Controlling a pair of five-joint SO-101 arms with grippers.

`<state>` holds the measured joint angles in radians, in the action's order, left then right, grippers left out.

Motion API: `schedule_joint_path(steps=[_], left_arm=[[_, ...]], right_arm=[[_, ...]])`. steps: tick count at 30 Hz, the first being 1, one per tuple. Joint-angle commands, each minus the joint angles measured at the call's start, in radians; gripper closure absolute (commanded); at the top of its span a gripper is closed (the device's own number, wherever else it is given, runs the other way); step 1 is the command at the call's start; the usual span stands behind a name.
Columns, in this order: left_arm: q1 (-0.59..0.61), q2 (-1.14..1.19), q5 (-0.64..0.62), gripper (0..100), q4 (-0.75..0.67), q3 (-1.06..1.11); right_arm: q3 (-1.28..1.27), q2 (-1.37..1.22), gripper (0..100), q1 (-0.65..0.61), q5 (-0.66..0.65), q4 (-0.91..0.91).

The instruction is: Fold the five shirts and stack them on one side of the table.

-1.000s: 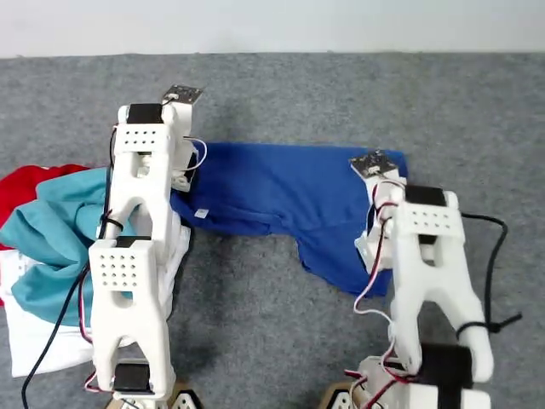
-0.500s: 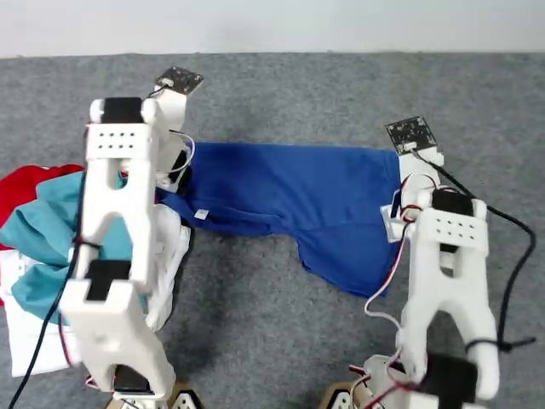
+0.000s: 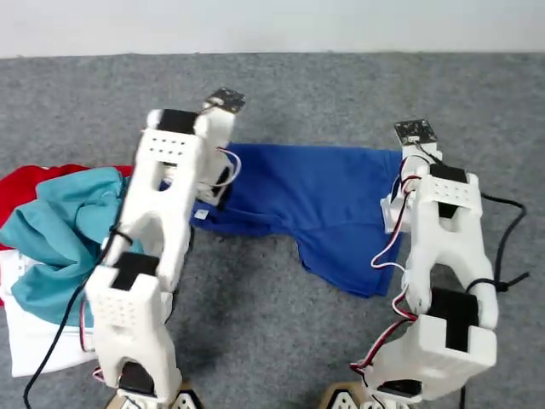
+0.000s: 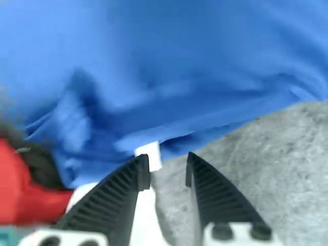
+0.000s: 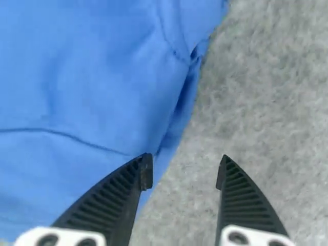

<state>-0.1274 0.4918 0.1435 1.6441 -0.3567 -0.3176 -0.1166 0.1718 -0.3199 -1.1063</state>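
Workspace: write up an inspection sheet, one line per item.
Surface: grey felt-like table.
Job's things: blue shirt laid flat, folded in half; teal shirt, red shirt and white shirt heaped at one side.
Clutter: nothing seen.
End effectors: left end effector open over the blue shirt's edge by its white tag; right end effector open over the opposite edge.
Cables: wires along both arms; black cable by the right arm.
Surroundings: white wall behind.

The left arm [image 3: 128, 311] and right arm [image 3: 447, 230] are wearing white plastic shells with perforated panels, black servos, red, white and black wires, and black ribbed fingers [image 4: 120, 192].
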Motion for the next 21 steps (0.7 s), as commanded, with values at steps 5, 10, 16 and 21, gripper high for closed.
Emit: schedule_joint_path(steps=[5, 10, 16, 21], left_arm=[[-0.054, 0.031, -0.015, 88, 0.087, -0.124], [0.023, -0.052, -0.014, 94, 0.114, -0.231], [0.144, -0.307, -0.014, 95, 0.112, -0.13], [0.275, -0.52, -0.014, 95, 0.11, 0.013]], right_arm=[[-0.014, 0.177, 78.3, -0.035, -0.324, -0.229], [-0.19, 0.311, 78.3, -0.033, -0.597, -0.165], [-0.354, 0.446, 78.3, -0.088, -0.881, -0.145], [-0.397, 0.492, 78.3, -0.081, -1.137, -0.147]])
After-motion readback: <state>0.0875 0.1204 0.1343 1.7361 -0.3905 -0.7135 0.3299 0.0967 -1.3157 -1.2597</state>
